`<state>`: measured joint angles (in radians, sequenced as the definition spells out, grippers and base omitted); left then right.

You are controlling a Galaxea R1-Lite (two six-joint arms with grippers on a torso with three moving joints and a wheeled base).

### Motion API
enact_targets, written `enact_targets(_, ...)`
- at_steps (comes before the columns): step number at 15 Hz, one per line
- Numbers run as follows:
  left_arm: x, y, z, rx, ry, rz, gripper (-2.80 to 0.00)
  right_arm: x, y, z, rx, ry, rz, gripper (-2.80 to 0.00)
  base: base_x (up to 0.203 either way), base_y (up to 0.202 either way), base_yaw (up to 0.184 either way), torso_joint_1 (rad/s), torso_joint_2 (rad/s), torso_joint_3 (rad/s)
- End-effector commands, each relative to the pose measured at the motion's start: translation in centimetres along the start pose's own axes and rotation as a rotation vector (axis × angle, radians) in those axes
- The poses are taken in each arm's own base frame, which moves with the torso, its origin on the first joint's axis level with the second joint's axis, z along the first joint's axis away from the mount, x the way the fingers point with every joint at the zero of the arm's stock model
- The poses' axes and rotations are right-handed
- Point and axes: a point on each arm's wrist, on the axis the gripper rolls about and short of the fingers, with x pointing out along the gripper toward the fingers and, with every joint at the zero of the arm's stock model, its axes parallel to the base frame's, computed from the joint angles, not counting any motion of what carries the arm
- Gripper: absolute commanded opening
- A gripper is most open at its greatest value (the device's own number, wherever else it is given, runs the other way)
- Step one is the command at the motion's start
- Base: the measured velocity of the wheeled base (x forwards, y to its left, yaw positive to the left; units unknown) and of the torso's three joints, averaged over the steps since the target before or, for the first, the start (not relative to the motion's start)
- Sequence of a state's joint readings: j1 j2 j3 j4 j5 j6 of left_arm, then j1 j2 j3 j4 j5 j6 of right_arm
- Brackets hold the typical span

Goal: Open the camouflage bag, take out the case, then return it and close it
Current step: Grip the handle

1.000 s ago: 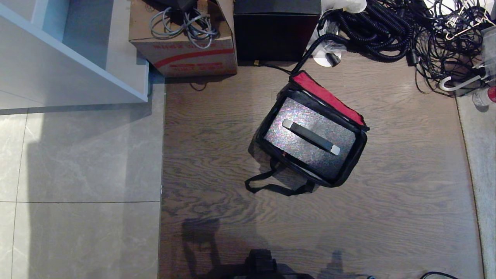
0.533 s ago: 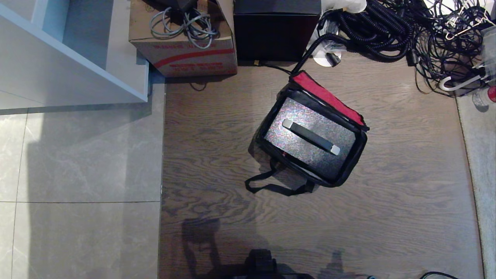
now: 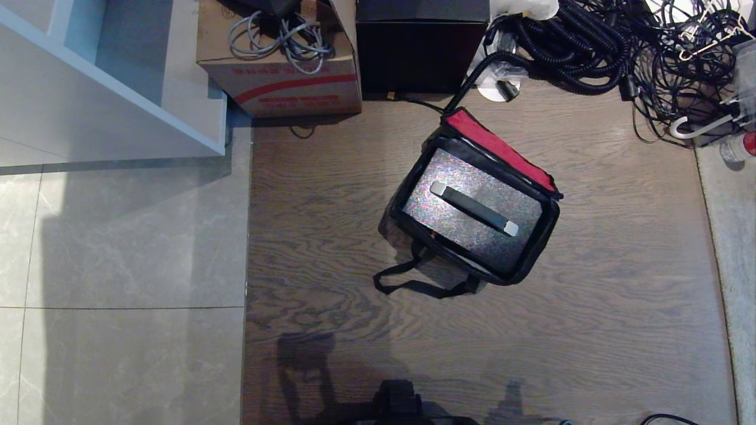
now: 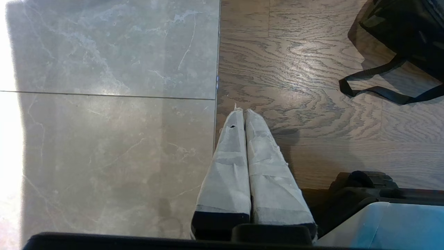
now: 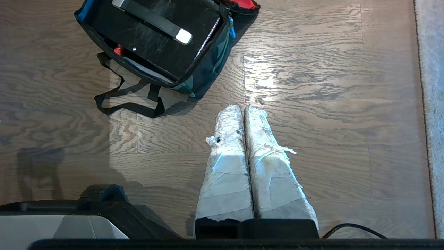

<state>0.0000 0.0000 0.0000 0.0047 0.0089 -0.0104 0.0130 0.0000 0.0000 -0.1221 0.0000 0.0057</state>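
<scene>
The camouflage bag (image 3: 472,206) sits open on the wood floor, right in front of the plain black box (image 3: 422,44), with the case (image 3: 472,209) still down inside it, handle up. Both the left gripper (image 4: 244,113) and right gripper (image 5: 242,108) hang well short of the bag, fingers pressed together, holding nothing.

One camouflage bag (image 3: 534,251), one case (image 3: 466,221), two boxes (image 3: 283,88)

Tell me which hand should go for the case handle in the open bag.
Right, probably. The right hand hangs shut above the floor with the case in the open camouflage bag partly in its view; the left hand, also shut, sees only the strap and part of the bag's body.
</scene>
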Motion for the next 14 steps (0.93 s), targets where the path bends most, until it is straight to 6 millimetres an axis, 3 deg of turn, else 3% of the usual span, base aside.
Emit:
enact_targets(1,0.0,0.0,0.0,0.0,0.0,0.0,-2.8,0.2,-0.01,-1.14,0.0,0.041,0.001,-2.8,0.0,0.0,0.0,0.0,0.0,0.0)
enact_targets(14,0.0,0.0,0.0,0.0,0.0,0.0,-2.8,0.19,-0.01,-1.0,-0.057,0.035,0.001,-2.8,0.0,0.0,0.0,0.0,0.0,0.0)
